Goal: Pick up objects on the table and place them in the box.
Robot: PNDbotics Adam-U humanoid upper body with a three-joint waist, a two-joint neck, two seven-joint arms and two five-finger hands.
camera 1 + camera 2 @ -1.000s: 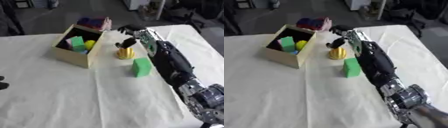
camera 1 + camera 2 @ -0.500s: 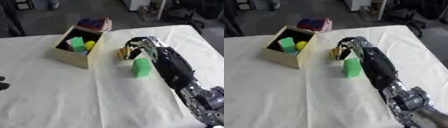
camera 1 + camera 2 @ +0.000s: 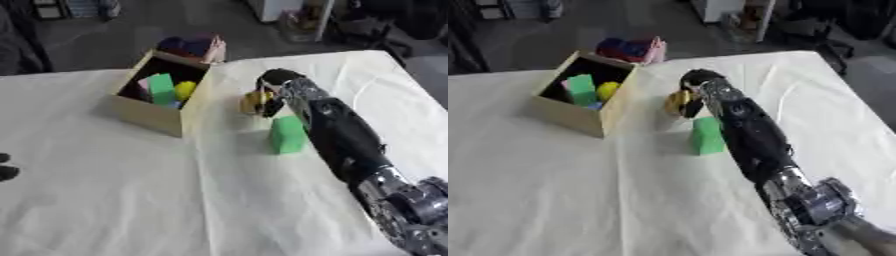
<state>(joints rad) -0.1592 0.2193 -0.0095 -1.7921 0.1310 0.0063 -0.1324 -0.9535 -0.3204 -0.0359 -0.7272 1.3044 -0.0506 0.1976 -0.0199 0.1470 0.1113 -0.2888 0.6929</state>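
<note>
A laboratory or workshop test area is indicated. A table point(image 3: 105, 200) covered with a creased cream cloth is set on a bare grey floor point(image 3: 114, 35), and dark equipment and what appear to be chair bases point(image 3: 833, 47) are seen beyond its far edge, beside a white cabinet-like unit point(image 3: 280, 7).

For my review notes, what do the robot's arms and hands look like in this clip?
The right arm is a bulky black shell, glossy on top, ending near the shoulder in a silver metal joint with ridged rings. Its robot hand is black with some silver parts. Of the left robot hand only dark fingertips show at the left edge. No cables or markings can be made out.
</note>
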